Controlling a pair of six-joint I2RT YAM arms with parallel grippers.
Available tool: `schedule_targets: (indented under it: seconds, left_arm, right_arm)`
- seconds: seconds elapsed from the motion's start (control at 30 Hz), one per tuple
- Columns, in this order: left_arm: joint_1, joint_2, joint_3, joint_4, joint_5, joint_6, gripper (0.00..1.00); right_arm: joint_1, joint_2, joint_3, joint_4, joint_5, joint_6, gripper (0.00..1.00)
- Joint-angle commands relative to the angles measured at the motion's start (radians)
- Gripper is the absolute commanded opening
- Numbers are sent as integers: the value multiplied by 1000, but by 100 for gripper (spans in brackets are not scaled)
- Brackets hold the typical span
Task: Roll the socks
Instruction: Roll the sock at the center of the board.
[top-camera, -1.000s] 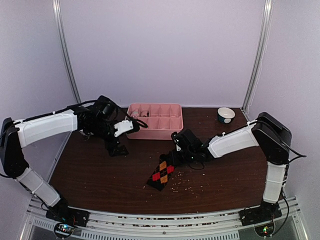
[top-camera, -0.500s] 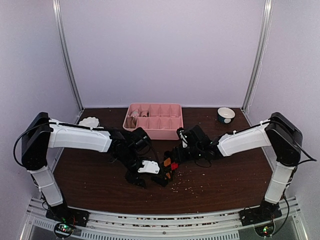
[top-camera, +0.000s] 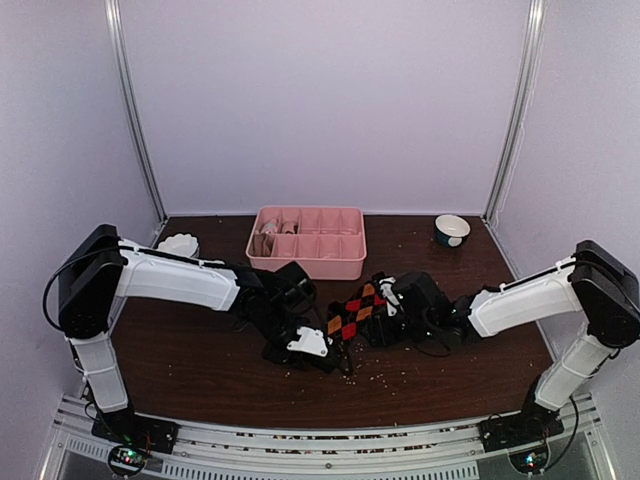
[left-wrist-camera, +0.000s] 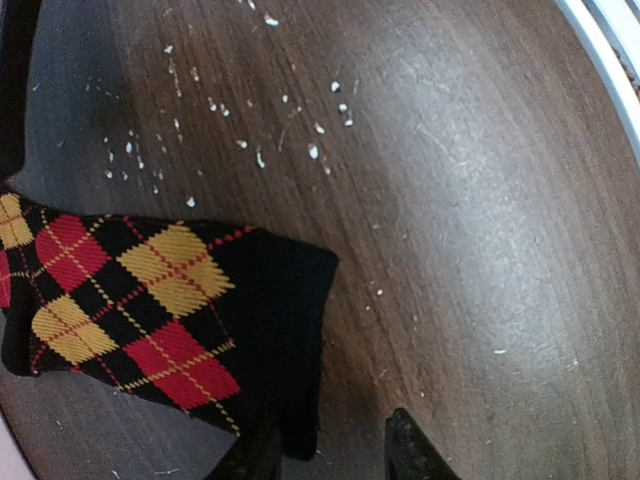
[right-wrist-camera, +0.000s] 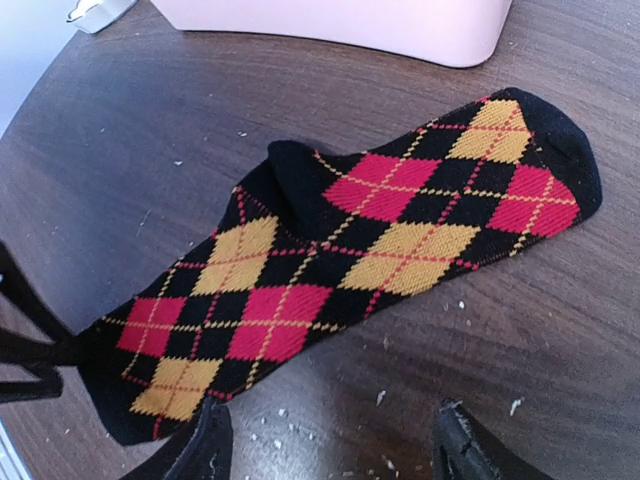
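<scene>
1. At the left of the overhead view, the left arm reaches in over the counter (top-camera: 180, 350). The left fingers (left-wrist-camera: 405, 450) stand apart. The gap between them shows mostly bare wood, and only the black corner of the cuff lies beside one tip.
2. The argyle sock (top-camera: 355, 305) lies flat and unrolled in the middle of the overhead view, just in front of the pink tray (top-camera: 310, 268). Its cuff end points toward the left arm and its rounded toe toward the right arm.
3. The right fingers (right-wrist-camera: 465, 450) are spread wide at the bottom of the right wrist view. Nothing lies between them, and the sock sits just beyond their tips.
4. Likely risk: if the left fingers close where they stand, they may catch only a thin edge of the cuff or miss it. The fabric could then slip free once the roll begins.
5. Nothing pins the toe end, so the sock may slide across the smooth wood instead of curling over itself.
6. The two wrists sit close together over a small piece of fabric, so a turn by either could knock the other.
7. Pale crumbs (left-wrist-camera: 315, 150) lie scattered near the cuff and could be rolled into the sock.
</scene>
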Motion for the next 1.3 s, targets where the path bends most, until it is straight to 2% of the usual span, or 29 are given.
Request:
schedule_targets:
  seconds: [0.0, 0.3, 0.47, 0.6, 0.8, 1.0, 1.07, 1.17, 1.27]
  left_arm:
    - [-6, 31, 21, 44, -42, 31, 36]
    - [-7, 28, 35, 52, -78, 32, 38]
    - [-7, 17, 47, 22, -67, 56, 47]
    - [-7, 60, 63, 17, -85, 72, 47]
    - [-7, 107, 88, 13, -99, 76, 32]
    - [-6, 139, 96, 2, -116, 78, 22]
    - [-4, 144, 96, 3, -114, 71, 18]
    - [-4, 149, 99, -12, -103, 60, 2]
    - [0, 154, 128, -70, -61, 38, 0]
  right_arm:
    - [16, -75, -37, 72, 11, -6, 69]
    - [58, -86, -86, 114, 12, -29, 68]
    - [68, -75, -92, 127, 11, -35, 68]
    - [71, -60, -78, 104, 3, -21, 67]
    - [88, -57, -103, 146, -9, -5, 67]
    - [107, -54, -118, 175, -3, -38, 68]
    - [107, -74, -148, 205, 19, -41, 68]
    - [109, -106, -202, 265, 28, -43, 69]
    - [122, -143, -271, 364, 22, -62, 70]
